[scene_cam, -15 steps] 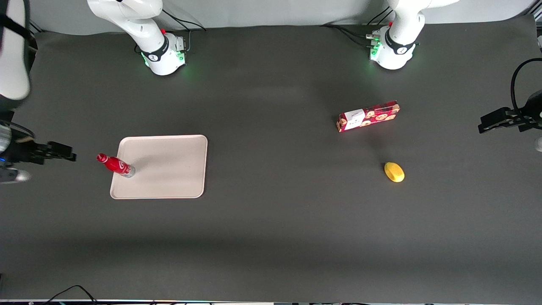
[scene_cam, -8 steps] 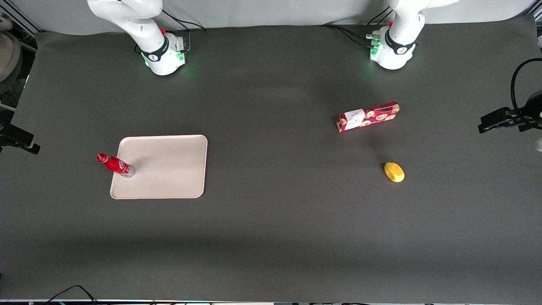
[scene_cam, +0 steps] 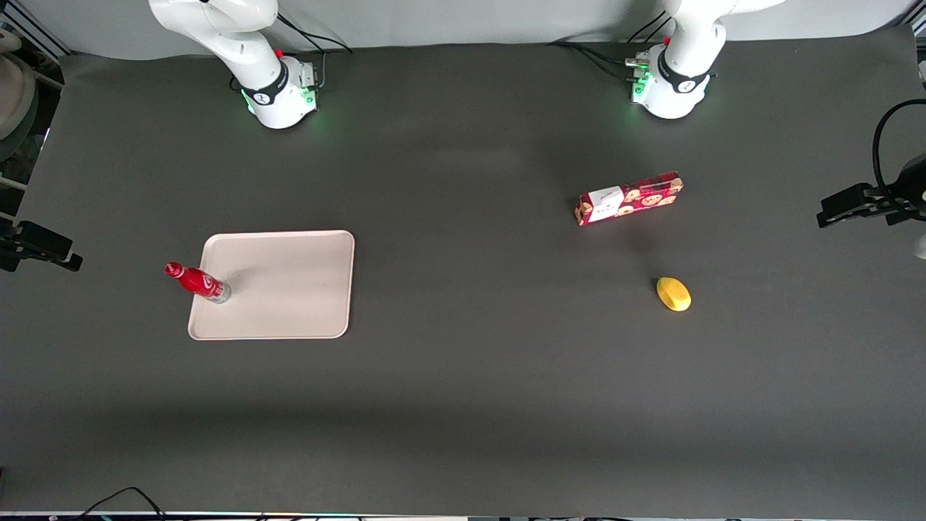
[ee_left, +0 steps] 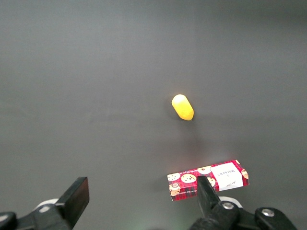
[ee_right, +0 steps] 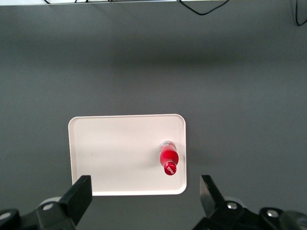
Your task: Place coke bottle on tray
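Observation:
The coke bottle (scene_cam: 197, 282) is small, red and red-capped, and stands upright on the beige-pink tray (scene_cam: 289, 289), close to the rim at the working arm's end. Seen from the right wrist, the coke bottle (ee_right: 169, 157) shows from above, cap up, inside the tray (ee_right: 115, 153) near one short rim. My gripper (scene_cam: 40, 246) hangs high over the table edge at the working arm's end, well clear of bottle and tray. The gripper (ee_right: 145, 188) is open, its fingers (ee_right: 80, 191) spread wide with nothing between them.
A long red cookie box (scene_cam: 628, 198) lies toward the parked arm's end of the table. A small yellow oval object (scene_cam: 673, 294) sits nearer the front camera than the box. Both also show in the left wrist view, box (ee_left: 208, 179) and yellow object (ee_left: 183, 107).
My gripper has drawn away from the bottle toward the working arm's end of the table and risen. Bottle and tray have stayed where they were.

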